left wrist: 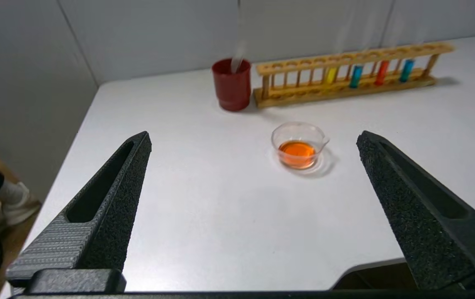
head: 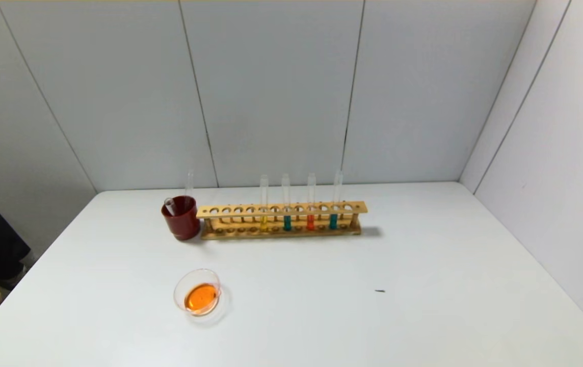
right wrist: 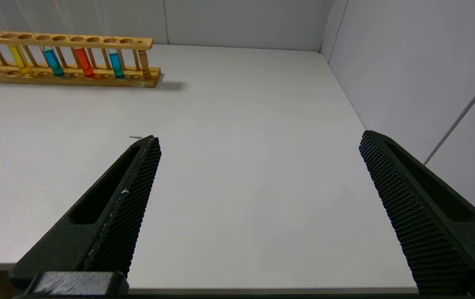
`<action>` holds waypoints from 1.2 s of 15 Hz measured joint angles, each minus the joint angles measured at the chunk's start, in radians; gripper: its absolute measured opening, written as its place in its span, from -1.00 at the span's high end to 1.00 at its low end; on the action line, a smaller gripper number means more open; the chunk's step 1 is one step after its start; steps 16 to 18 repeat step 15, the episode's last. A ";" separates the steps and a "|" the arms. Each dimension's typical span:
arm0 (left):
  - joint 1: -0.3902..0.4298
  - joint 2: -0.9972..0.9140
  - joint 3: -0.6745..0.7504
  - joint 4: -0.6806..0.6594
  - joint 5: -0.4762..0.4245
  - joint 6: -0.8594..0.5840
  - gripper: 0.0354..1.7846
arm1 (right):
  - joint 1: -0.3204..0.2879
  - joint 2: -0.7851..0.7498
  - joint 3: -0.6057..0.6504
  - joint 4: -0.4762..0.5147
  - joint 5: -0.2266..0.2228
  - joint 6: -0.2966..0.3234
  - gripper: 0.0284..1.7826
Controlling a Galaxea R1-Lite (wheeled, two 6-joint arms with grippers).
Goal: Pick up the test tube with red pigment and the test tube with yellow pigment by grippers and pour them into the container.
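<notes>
The left gripper [left wrist: 254, 139] hangs with jaws spread wide, empty; the container [left wrist: 299, 144], holding orange liquid, sits just ahead of it. Farther ahead, a red cup [left wrist: 232, 84] holds 2 empty tubes [head: 188, 184], touching the wooden rack [left wrist: 345, 74] with 4 filled tubes. The right gripper [right wrist: 258, 139] is likewise spread, empty, with the rack well ahead of it.

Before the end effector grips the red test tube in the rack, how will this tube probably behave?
The red test tube looks like thin clear glass, so it is probably fragile and slippery. It is tall, slim and round-bottomed, so outside the wooden rack it would likely tip and roll. Liquid fills only its lowest part, so it is probably light.
</notes>
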State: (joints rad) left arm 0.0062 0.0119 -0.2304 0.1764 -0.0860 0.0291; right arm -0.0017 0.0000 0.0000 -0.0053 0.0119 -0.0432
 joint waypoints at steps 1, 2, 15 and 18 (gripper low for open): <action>0.000 -0.006 0.083 -0.062 0.025 -0.004 -0.95 | 0.000 0.000 0.000 0.000 0.000 0.000 -0.96; -0.001 -0.010 0.150 -0.123 0.048 -0.005 -0.95 | 0.000 0.000 0.000 0.000 0.000 0.000 -0.96; -0.003 -0.014 0.230 -0.176 0.082 -0.018 -0.95 | 0.000 0.000 0.000 0.000 -0.001 -0.004 -0.96; -0.003 -0.014 0.230 -0.176 0.082 -0.018 -0.95 | 0.000 0.000 0.000 0.000 -0.001 -0.004 -0.96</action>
